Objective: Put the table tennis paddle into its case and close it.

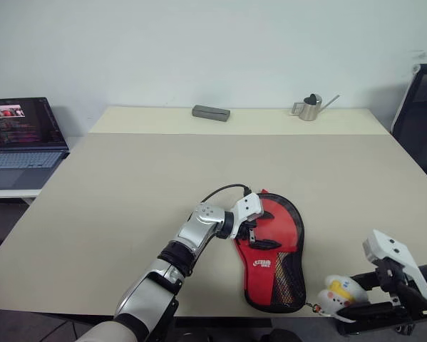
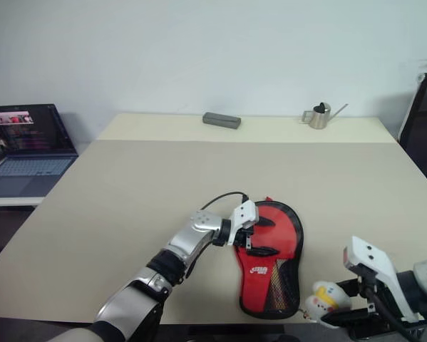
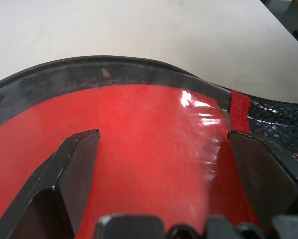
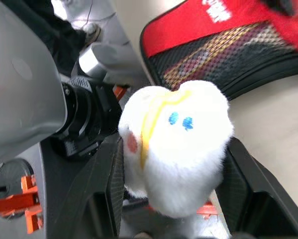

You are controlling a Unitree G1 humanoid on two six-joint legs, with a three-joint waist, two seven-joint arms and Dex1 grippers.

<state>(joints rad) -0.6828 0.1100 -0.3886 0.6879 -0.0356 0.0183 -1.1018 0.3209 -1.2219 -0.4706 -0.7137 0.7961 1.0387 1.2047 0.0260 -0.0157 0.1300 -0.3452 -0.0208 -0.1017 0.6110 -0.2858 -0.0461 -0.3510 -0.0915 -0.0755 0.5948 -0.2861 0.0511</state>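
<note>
Head view: left gripper (image 1: 258, 233), fingers apart, pins the case (image 1: 274, 249); right gripper (image 1: 361, 303), at four o'clock, fingers loosely bracketing the duck charm (image 1: 336, 293), should pull gently.

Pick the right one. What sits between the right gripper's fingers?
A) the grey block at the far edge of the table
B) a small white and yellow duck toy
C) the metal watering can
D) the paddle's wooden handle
B: the right wrist view shows the white and yellow duck toy between the black fingers of the right gripper, just off the near end of the red case.
</note>
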